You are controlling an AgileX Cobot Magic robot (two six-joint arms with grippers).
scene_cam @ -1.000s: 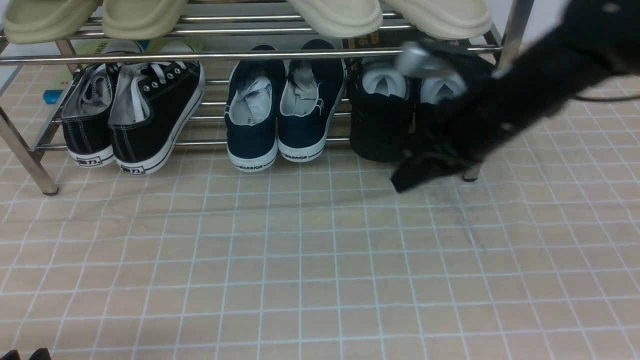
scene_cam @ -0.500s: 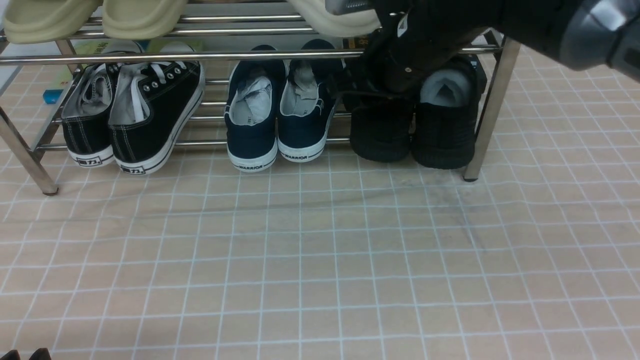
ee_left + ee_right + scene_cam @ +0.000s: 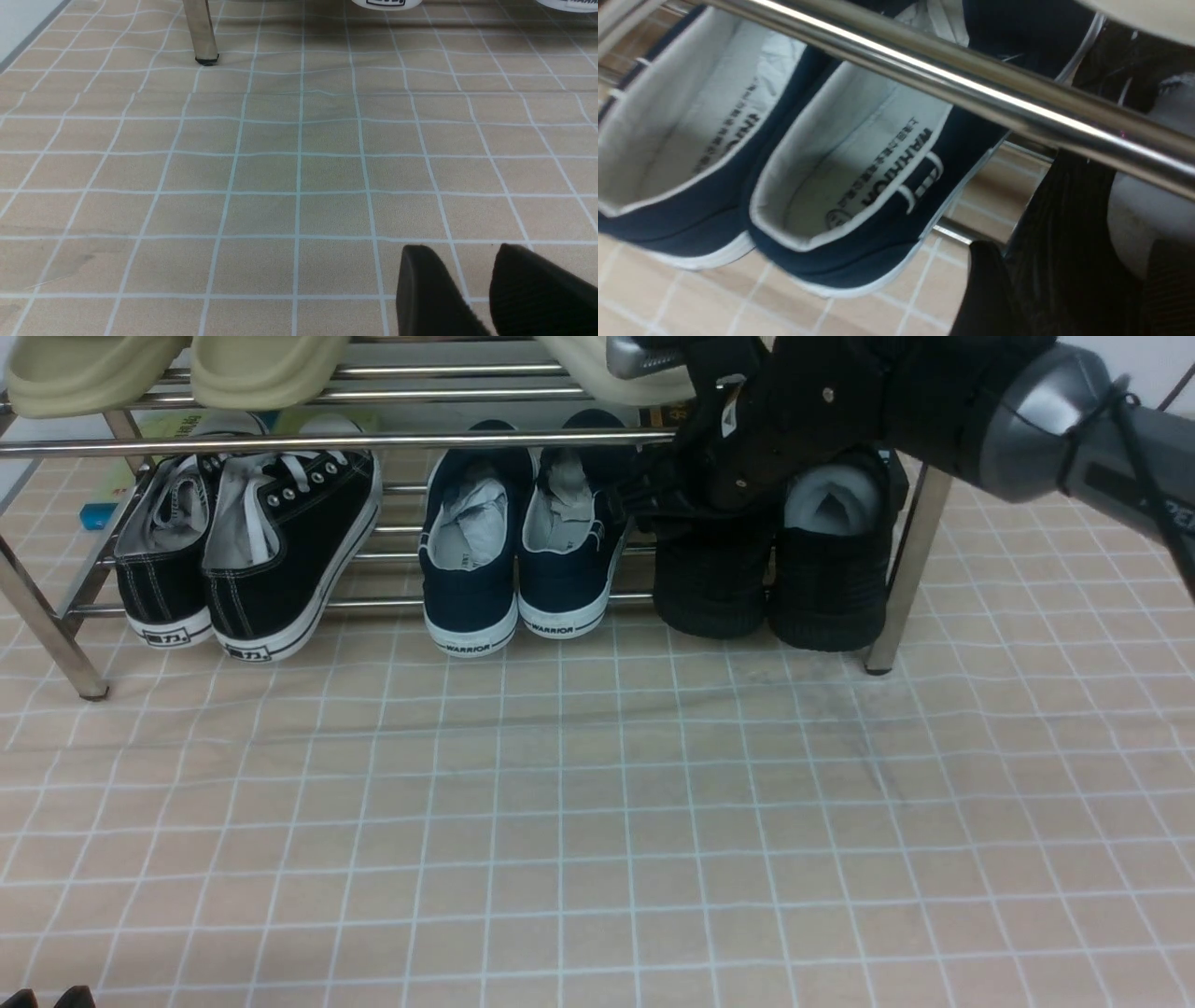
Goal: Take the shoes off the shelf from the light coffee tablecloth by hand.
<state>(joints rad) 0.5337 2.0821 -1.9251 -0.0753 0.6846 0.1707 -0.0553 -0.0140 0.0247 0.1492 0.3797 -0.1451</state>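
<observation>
The right arm (image 3: 1018, 415) reaches in from the upper right across the shelf (image 3: 280, 441), wrist bent down over the left of the black shoes (image 3: 826, 583). The right gripper (image 3: 1069, 266) has its fingers (image 3: 985, 289) spread wide on either side of that shoe's left side wall, one over its opening; whether they touch it is unclear. Both shoes stand on the bottom tier at the right end, heels over the tablecloth (image 3: 597, 821). A second ago the arm lay low and blurred across the pair's front; the shoes have not moved. The left gripper (image 3: 462, 261) hovers over the cloth, fingers slightly apart and empty.

Soft even light, glare on shelf (image 3: 924, 70), wrist view blurred
</observation>
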